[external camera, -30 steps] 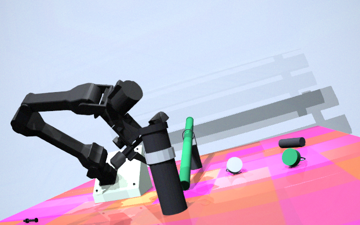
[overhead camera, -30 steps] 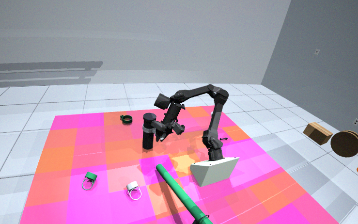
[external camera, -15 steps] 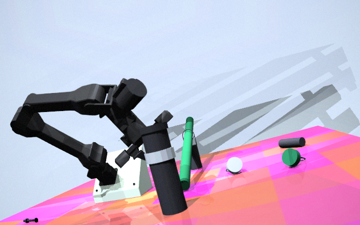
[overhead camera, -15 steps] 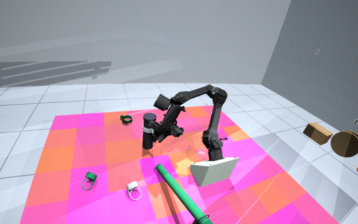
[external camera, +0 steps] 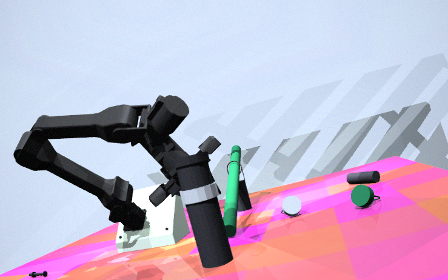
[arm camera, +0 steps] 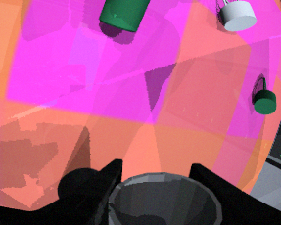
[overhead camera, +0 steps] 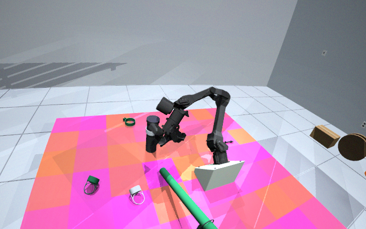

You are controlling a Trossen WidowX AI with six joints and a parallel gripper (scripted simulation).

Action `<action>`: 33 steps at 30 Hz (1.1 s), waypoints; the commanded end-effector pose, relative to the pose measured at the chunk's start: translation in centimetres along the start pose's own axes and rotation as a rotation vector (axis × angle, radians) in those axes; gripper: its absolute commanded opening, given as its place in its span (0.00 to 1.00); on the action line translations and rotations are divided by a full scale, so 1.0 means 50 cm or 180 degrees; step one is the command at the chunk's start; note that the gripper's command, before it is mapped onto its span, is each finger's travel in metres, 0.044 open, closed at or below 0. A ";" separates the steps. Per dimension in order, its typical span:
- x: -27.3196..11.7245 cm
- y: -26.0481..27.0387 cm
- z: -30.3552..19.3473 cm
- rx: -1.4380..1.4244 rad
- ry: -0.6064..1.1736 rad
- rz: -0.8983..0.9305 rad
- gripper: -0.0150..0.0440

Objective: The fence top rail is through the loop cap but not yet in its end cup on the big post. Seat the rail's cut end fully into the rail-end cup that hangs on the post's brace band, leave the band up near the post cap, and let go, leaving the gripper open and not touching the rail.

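Note:
The black big post point(overhead camera: 150, 144) point(external camera: 210, 233) stands upright with its pale brace band point(overhead camera: 149, 131) point(external camera: 200, 194) up near the post cap point(overhead camera: 153, 119). The rail-end cup point(arm camera: 163, 198) is on the post's robot side, its mouth facing the wrist view's upper part. My gripper point(overhead camera: 163, 140) point(arm camera: 157, 168) is shut on this cup, one finger either side; its fingertips are hidden behind the post in the exterior view. The green top rail point(overhead camera: 183, 196) point(external camera: 232, 187) point(arm camera: 124, 12) passes through the loop cap's ring point(external camera: 240, 167); its cut end is low, apart from the cup.
A green loop cap point(overhead camera: 93, 179) point(external camera: 362, 195) point(arm camera: 264, 103) and a white one point(overhead camera: 134, 190) point(external camera: 291, 205) point(arm camera: 239, 17) lie apart from the post. A green band point(overhead camera: 129, 120) lies behind it. A bolt point(overhead camera: 229, 141) point(external camera: 38, 274) and a dark cylinder point(external camera: 362, 177) lie farther off.

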State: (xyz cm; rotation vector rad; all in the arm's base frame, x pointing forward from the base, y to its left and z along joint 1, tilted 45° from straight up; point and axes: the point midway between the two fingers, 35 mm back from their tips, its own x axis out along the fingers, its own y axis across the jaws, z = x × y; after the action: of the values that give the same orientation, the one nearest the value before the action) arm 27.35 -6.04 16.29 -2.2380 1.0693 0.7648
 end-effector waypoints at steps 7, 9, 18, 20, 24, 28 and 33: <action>0.011 -0.015 0.000 0.0275 0.0153 0.0007 0.25; 0.012 -0.018 -0.001 0.0326 0.0183 0.0008 0.25; 0.018 -0.028 -0.002 0.0512 0.0290 0.0007 0.25; 0.018 -0.027 -0.002 0.0494 0.0279 0.0007 0.25; 0.016 -0.025 -0.002 0.0453 0.0256 0.0007 0.25; 0.015 -0.022 -0.001 0.0407 0.0229 0.0007 0.25; 0.014 -0.021 -0.001 0.0386 0.0217 0.0007 0.25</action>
State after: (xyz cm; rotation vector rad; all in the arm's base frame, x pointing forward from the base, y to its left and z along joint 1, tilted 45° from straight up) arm 28.73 -5.81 16.14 -2.1674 1.1184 0.5964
